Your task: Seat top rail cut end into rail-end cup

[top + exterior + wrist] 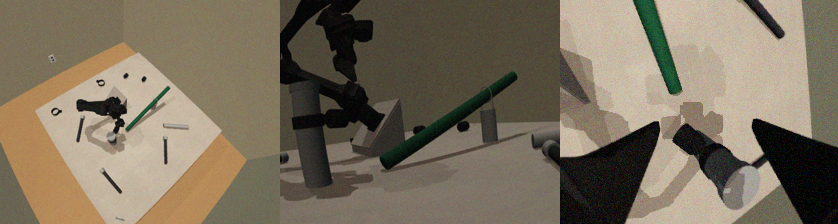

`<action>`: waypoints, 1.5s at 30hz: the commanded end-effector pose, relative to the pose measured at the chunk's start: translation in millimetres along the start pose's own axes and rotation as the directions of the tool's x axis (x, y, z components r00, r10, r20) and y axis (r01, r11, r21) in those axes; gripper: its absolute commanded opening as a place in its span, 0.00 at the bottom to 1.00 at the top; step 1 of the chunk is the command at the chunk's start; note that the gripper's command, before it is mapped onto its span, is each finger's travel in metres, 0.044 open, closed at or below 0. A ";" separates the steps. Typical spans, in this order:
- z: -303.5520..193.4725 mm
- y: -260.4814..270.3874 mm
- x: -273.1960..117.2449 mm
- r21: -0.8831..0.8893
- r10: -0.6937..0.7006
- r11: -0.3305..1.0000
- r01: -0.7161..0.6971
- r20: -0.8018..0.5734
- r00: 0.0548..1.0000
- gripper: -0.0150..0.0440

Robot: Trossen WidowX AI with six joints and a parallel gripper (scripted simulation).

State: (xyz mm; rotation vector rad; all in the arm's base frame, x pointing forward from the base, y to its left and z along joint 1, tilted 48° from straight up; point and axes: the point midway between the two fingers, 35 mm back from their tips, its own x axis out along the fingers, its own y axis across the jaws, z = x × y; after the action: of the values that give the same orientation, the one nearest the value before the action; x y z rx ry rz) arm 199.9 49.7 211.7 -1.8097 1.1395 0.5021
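The green rail (pixel 142 115) (pixel 444 120) (pixel 660 50) slants through the thin wire loop (pixel 492 101) of the cap on the short grey post (pixel 489 125). Its far end is high; its near end is low, at or just above the table. The big grey post (pixel 111 135) (pixel 313 155) (pixel 744 187) carries a black brace band (pixel 307 121) high up, below the post cap. The black rail-end cup (pixel 337 118) (pixel 686 137) hangs on it, well above the rail's near end and apart from it. My gripper (pixel 354 80) (pixel 706 124) is open and empty above the cup, touching neither rail nor cup.
A grey wedge block (pixel 116 94) (pixel 390 134) stands behind the rail's near end. A pale tube (pixel 175 126) and dark rods (pixel 165 150) (pixel 111 180) (pixel 80 129) lie around. Small black caps (pixel 126 75) (pixel 144 78) lie at the back.
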 end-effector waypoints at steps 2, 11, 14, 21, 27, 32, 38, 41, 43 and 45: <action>-55.8 15.4 -13.3 -0.601 -0.011 0.797 0.052 0.072 0.997 1.00; -56.9 15.9 -13.5 -0.676 -0.012 0.735 0.058 0.073 0.997 1.00; -56.9 15.9 -13.5 -0.676 -0.012 0.735 0.058 0.073 0.997 1.00; -56.9 15.9 -13.5 -0.676 -0.012 0.735 0.058 0.073 0.997 1.00; -58.6 18.3 -7.2 -0.675 -0.007 0.736 0.057 0.076 0.997 1.00; -66.8 28.9 19.5 -0.673 -0.005 0.738 0.058 0.081 0.997 1.00; -73.0 35.5 35.3 -0.674 -0.016 0.736 0.061 0.073 0.997 1.00; -72.8 35.4 36.1 -0.674 -0.016 0.736 0.061 0.074 0.997 1.00; -72.4 35.1 37.8 -0.674 -0.015 0.736 0.061 0.074 0.997 1.00; -71.8 34.7 40.6 -0.673 -0.015 0.737 0.061 0.074 0.997 1.00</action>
State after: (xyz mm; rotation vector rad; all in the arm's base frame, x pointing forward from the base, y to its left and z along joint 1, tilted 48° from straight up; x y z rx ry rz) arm 179.4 -35.5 207.3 -2.4064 0.9282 1.0411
